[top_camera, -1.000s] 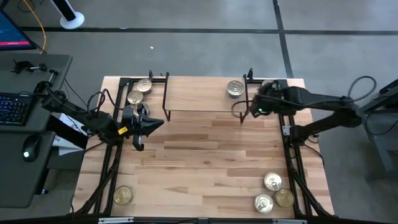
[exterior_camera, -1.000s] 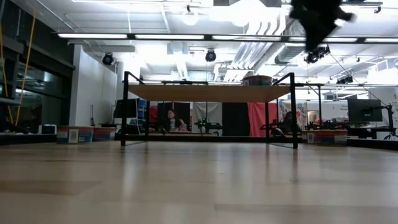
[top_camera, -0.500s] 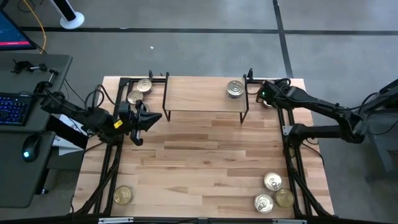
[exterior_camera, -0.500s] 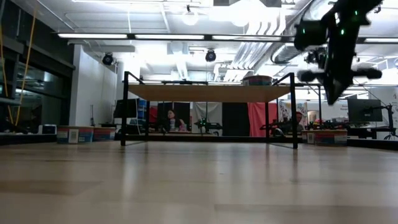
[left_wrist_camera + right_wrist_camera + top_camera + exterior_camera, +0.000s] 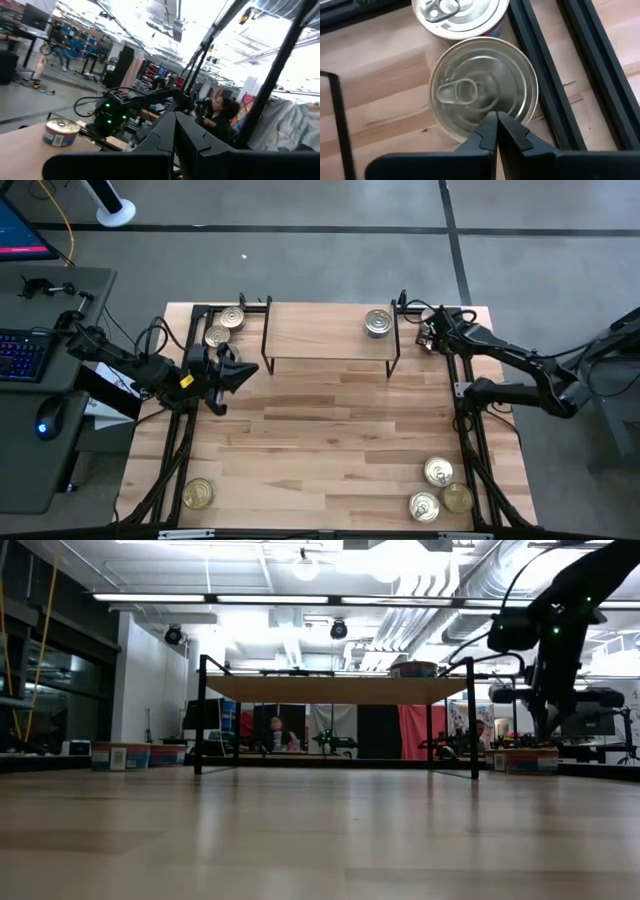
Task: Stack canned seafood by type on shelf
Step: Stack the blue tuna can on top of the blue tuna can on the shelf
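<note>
**Right gripper closed above tins at far right corner; left gripper parked by shelf's left end**

A light plank desk [image 5: 330, 430] is seen from above, framed by black rails, on a grey concrete floor. The shelf [image 5: 325, 330], a pale wood board on black wire legs, is placed along the far edge. One tin [image 5: 378, 323] is set on the shelf near its right end. Three tins [image 5: 224, 326] are found on the desk just left of the shelf, touching or nearly so. Three tins [image 5: 439, 488] are clustered at the near right corner, and a single tin [image 5: 198, 494] is at the near left corner.

The right gripper [image 5: 428, 335] is held just right of the shelf's right legs, fingers [image 5: 492, 135] pressed together with nothing between them. Directly below it, in the right wrist view, a silver pull-tab tin [image 5: 482, 87] is seen on the desk, with a second tin [image 5: 460, 15] touching it beyond, beside a black rail.

The left gripper [image 5: 240, 370] is positioned near the shelf's left legs, above the desk; its fingers [image 5: 172, 137] are seen together, empty.

In the low view, an open workshop is shown behind the shelf: white ceiling ducts, strip lights, benches, monitors, a red curtain, and a seated person [image 5: 276, 732]. A keyboard [image 5: 22, 352] and mouse are seen on a side table at left.
</note>
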